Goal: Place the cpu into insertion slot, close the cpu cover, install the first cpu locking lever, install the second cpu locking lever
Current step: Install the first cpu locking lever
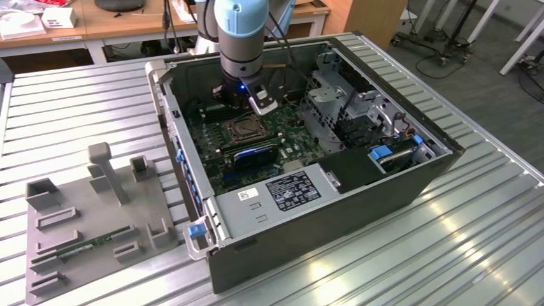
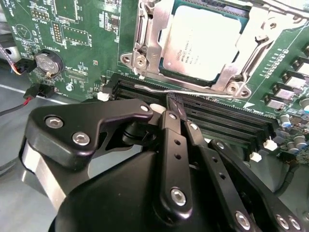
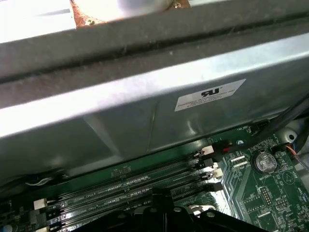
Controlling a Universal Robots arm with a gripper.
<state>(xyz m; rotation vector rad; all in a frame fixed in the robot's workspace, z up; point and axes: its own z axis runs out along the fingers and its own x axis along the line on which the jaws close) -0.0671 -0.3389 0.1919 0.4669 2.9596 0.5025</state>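
The cpu (image 2: 203, 41), a pale metal square, lies flat in the insertion slot (image 1: 242, 129) on the green board. The silvery cpu cover (image 2: 149, 38) is folded down around it. A thin wire locking lever (image 2: 207, 90) runs along the socket's edge beside the memory slots. My gripper (image 2: 175, 104) is shut, with its black fingers (image 2: 169, 145) pressed together. The tips reach right up to that lever; whether they touch it I cannot tell. In the exterior view the gripper (image 1: 244, 103) hangs inside the case just above the socket.
The open computer case (image 1: 442, 153) lies on a slatted metal table. Inside it are a white-labelled power supply (image 1: 289, 188), a grey drive cage (image 1: 340, 95) and black memory slots (image 2: 227, 123). A case wall (image 3: 145, 111) stands close by. A grey fixture (image 1: 93, 223) sits at the exterior view's left.
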